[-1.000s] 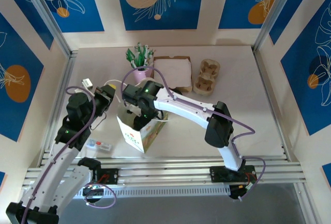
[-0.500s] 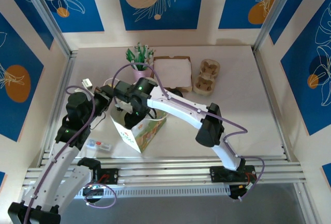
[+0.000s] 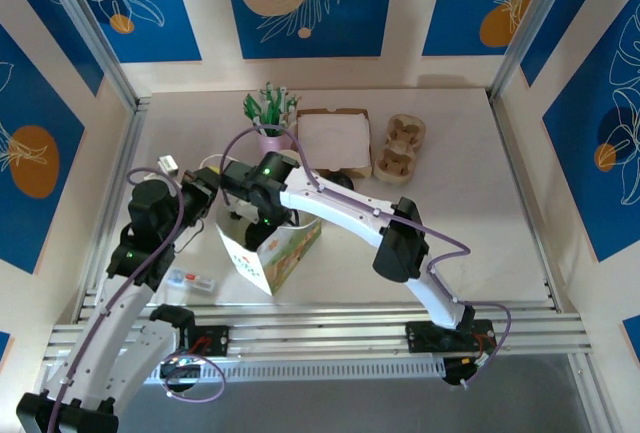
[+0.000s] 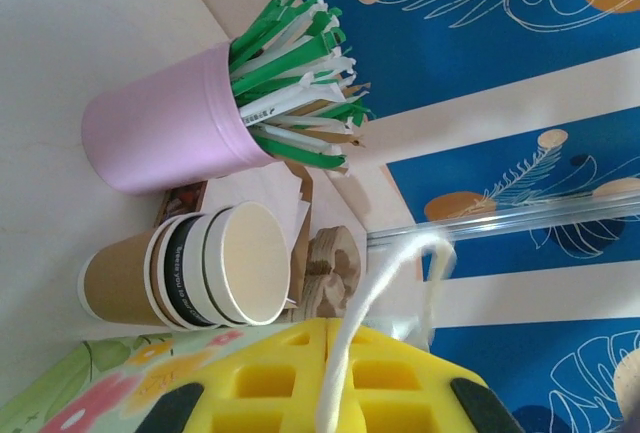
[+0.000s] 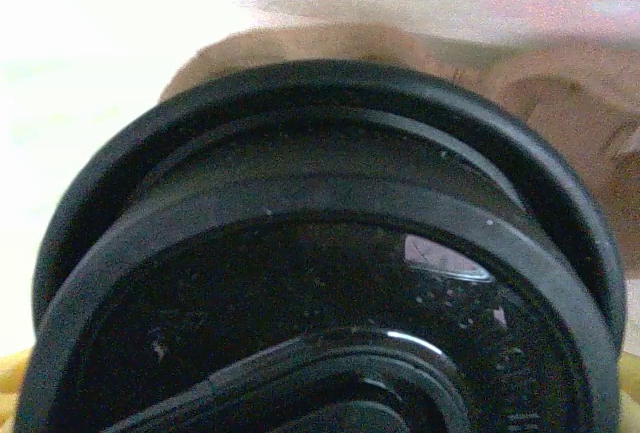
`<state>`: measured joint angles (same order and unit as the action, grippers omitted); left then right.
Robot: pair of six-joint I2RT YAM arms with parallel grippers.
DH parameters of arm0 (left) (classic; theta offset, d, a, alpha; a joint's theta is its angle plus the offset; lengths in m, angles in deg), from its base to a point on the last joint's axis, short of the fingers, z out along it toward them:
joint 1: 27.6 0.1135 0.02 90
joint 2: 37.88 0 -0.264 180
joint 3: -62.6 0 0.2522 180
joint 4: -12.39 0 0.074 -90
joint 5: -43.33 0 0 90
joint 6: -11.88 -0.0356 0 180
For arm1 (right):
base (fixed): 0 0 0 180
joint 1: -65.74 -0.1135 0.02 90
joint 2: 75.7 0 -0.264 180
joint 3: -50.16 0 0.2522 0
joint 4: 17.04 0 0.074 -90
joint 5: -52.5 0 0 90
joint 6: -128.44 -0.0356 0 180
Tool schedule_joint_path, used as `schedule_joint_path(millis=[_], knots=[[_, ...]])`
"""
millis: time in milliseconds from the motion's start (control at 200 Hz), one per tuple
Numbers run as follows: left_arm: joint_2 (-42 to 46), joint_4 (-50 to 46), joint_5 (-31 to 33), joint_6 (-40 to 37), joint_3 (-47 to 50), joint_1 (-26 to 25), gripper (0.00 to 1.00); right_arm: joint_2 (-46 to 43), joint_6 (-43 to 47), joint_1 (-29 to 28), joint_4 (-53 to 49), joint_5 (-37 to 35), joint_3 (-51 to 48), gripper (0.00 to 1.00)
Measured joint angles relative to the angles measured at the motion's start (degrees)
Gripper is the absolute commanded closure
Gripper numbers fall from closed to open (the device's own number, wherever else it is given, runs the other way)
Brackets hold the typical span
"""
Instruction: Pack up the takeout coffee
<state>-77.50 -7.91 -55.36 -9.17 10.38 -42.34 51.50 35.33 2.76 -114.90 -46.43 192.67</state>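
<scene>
Step in hand: we are judging this as the lowering of the cup into the bag. On the top view the right gripper [image 3: 252, 225] is hanging over the open mouth of the floral paper bag [image 3: 288, 245], which is standing on the counter [image 3: 480, 213] between the 2 arms. On the right wrist view the takeout coffee [image 5: 330, 273] is sitting right under the camera, round black lid facing us. Behind it is brown moulded pulp that we are taking for a cup carrier. We are reading the right gripper as grasping the cup around its body, jaws wide. Of the fingers, just yellow slivers are showing at the 2 lower corners.

The left gripper [image 4: 322, 405] is clenched, and a white cord handle [image 4: 400, 273] is running out from between its yellow pads. We are taking this as the left arm pinching the bag's handle to hold the mouth open. Beyond it the pink straw holder [image 4: 165, 133] and the stack of beige cups [image 4: 200, 273] are standing close together.

The bag floor is hidden, so we cannot tell how deep the cup is sitting. Next move, as we are judging it: going straight down until the base is resting flat, only then releasing, then lifting out vertically so nothing is catching the lid or the bag's rim.
</scene>
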Motion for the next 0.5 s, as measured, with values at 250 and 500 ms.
schedule_joint_path(millis=[250,500], knots=[[0.55,0.07,-2.29,-0.42,-0.28,-0.07,1.00,-0.98,0.07,0.63,-0.22,2.36,-5.92,0.23],[0.42,1.27,-3.93,-0.39,-0.52,-0.07,1.00,-2.27,-0.61,0.59,-1.62,6.32,-4.37,0.22]])
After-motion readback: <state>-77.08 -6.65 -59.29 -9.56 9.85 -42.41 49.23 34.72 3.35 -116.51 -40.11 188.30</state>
